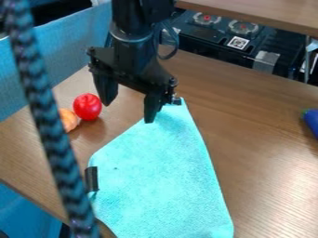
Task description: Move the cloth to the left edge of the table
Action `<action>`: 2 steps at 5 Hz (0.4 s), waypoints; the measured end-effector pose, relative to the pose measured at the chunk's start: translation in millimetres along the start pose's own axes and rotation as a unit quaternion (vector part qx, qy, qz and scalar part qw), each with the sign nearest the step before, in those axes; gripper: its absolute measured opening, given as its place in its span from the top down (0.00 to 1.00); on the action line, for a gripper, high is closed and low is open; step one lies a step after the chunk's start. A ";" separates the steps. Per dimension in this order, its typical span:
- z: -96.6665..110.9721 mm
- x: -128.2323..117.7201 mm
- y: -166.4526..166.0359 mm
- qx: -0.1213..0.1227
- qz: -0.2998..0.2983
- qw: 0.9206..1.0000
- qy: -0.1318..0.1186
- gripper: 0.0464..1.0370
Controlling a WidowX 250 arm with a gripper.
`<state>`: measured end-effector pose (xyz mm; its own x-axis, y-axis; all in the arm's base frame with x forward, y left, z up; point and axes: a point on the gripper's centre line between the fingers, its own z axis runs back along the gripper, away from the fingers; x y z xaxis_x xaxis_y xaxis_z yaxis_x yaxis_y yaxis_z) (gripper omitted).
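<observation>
The black arm comes down from the top edge of the view, and its gripper hangs over the upper middle of the desk. The two fingers stand wide apart, pointing down, with nothing held between them. The fingertip on the right side of the view overlaps the upper edge of the light turquoise cloth; whether it touches the fabric cannot be told.

The cloth lies spread out, narrow at its top corner just beside the gripper and broadening toward the bottom of the view, where it runs out of the frame. Its lower left part lies near the lower left edge of the desk. A small black tag sits on its left side.

Left of the gripper, a glossy red toy vegetable rests on the desk, with an orange object just beside it, partly behind a braided cable that crosses the left of the view from top to bottom. At the right edge of the view lies a dark blue-purple toy eggplant with a green end, well apart from the cloth. Blue fabric stands along the upper left edge of the desk, and black equipment sits beyond its far edge.
</observation>
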<state>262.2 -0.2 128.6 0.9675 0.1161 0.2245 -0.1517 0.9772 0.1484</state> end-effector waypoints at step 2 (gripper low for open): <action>-21.9 -8.5 -2.2 0.005 -0.020 1.000 0.023 0.04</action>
<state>258.7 0.5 105.3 0.9812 0.0846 0.1736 -0.1139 0.9794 0.1665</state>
